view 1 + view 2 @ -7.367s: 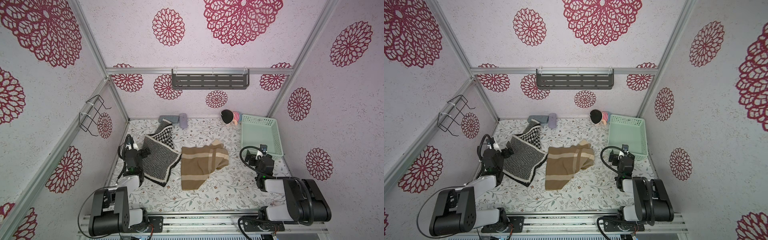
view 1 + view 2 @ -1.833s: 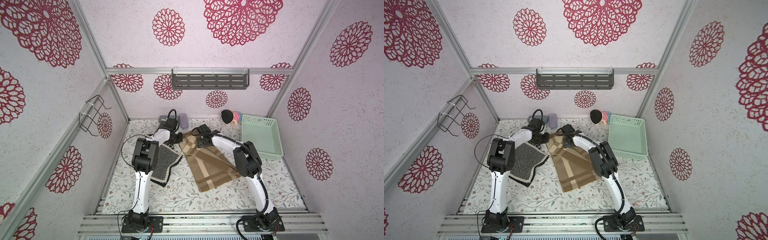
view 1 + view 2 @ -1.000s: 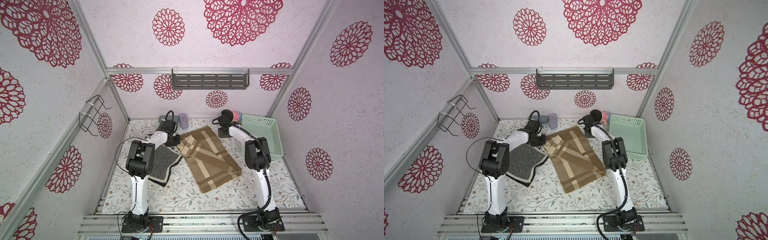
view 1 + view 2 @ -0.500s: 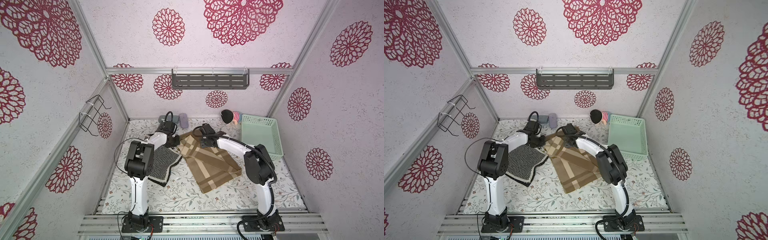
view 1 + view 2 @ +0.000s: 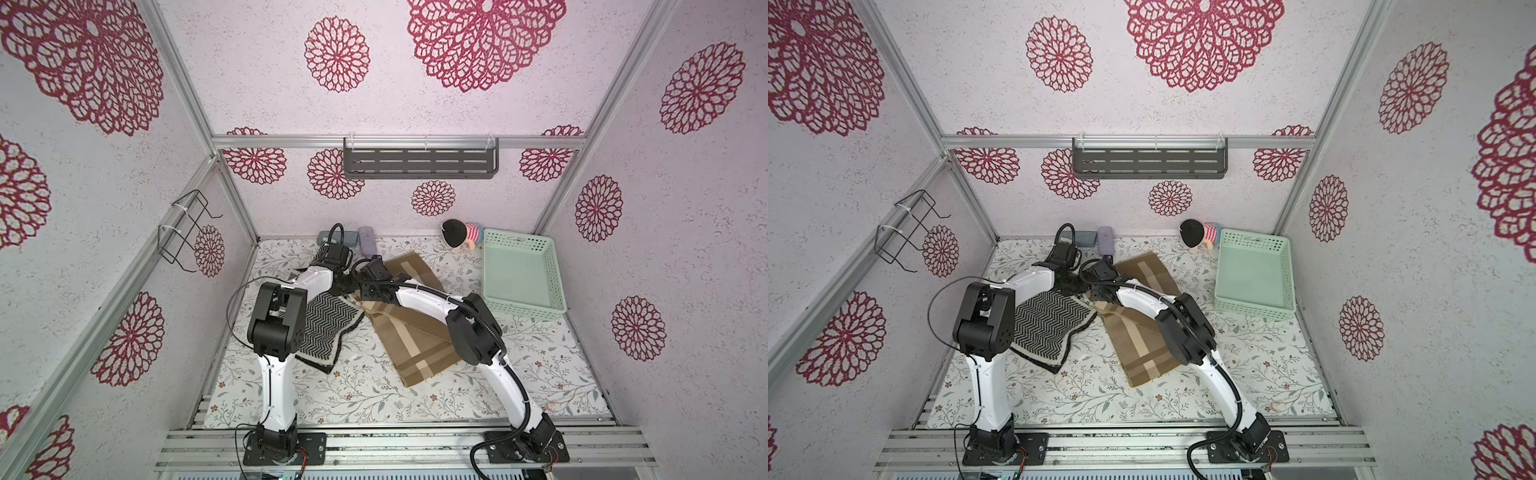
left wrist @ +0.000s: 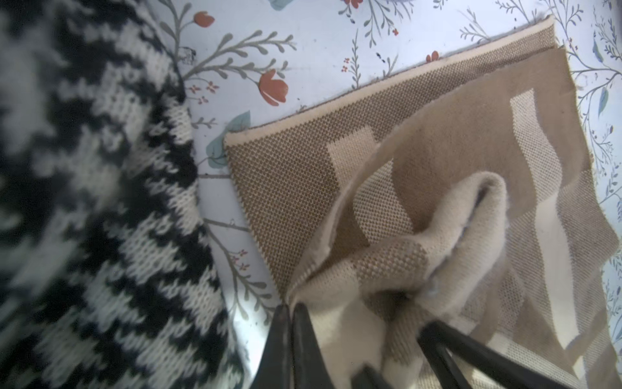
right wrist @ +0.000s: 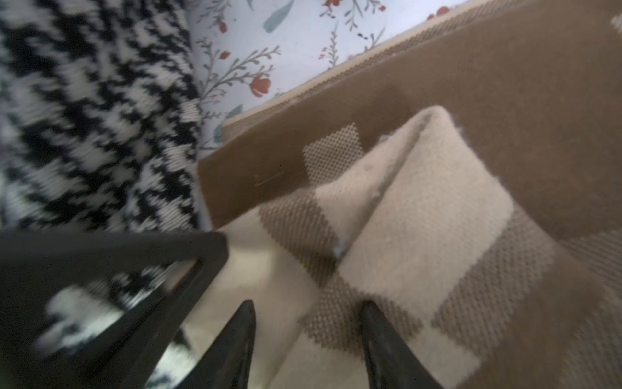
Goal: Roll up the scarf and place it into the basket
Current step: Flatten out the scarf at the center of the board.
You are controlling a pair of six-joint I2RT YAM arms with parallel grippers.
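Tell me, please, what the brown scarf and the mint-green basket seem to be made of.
The brown scarf: soft knitted fabric, probably wool-like, matte and fuzzy; its stitch grid shows. The basket: apparently moulded plastic, smooth, with perforated lattice walls.

Floral tabletop (image 5: 374,399) is carrying tan striped scarf (image 5: 415,345) centrally, herringbone scarf (image 5: 328,324) at nine o'clock, mint basket (image 5: 523,306) at two.
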